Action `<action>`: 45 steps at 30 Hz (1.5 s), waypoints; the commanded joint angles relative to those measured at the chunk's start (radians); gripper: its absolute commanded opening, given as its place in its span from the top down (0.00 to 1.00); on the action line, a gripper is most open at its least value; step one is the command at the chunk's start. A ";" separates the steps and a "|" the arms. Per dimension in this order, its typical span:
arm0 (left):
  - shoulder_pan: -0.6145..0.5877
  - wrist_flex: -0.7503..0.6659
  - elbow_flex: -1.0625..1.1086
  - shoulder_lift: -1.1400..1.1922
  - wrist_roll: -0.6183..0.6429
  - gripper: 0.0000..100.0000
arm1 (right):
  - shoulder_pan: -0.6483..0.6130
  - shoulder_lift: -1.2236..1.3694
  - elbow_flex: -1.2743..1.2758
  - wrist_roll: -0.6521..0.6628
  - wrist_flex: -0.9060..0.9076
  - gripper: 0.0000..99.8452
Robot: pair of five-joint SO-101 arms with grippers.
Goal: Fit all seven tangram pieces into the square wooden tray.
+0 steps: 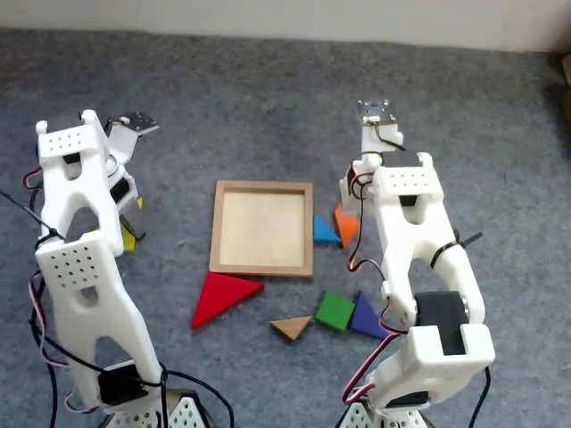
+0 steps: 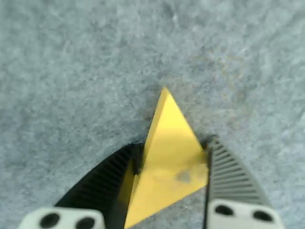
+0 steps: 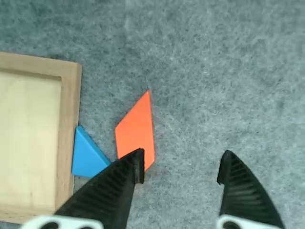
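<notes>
**Pieces all outside tray (image 1: 262, 189), two being worked**

L gripper (image 2: 174, 149) is clamping the yellow triangle (image 2: 167, 176) across its wide end, near the left edge of the bench (image 1: 223, 107), prob. to carry it trayward; lifted or not, can't tell. R gripper (image 3: 182, 160) is hovering w/ jaws apart beside the orange parallelogram (image 3: 136, 131), likely lining up a pinch. The blue triangle (image 3: 86, 155) is lying against the tray's right rim. The red triangle (image 1: 221, 296), brown triangle (image 1: 292, 327), green square (image 1: 335, 310) and purple triangle (image 1: 366, 316) are waiting off the tray's near side.

On mottled grey carpet (image 1: 223, 107) sat a pale wooden tray (image 1: 262, 186), a red triangle (image 1: 221, 297), tan triangle (image 1: 293, 327), green square (image 1: 335, 310), indigo triangle (image 1: 366, 316), sky-blue triangle (image 3: 86, 156), orange parallelogram (image 3: 136, 132), yellow triangle (image 2: 169, 162).
</notes>
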 commanded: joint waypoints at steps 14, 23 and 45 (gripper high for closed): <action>0.067 0.072 0.008 -0.291 0.155 0.75 | 0.016 -0.021 -0.004 0.011 -0.012 0.75; -0.128 0.069 0.170 -0.472 -0.025 0.73 | 0.016 -0.021 -0.004 0.011 -0.012 0.75; -0.140 0.014 0.107 0.018 0.011 0.79 | 0.018 -0.021 -0.004 0.008 -0.008 0.75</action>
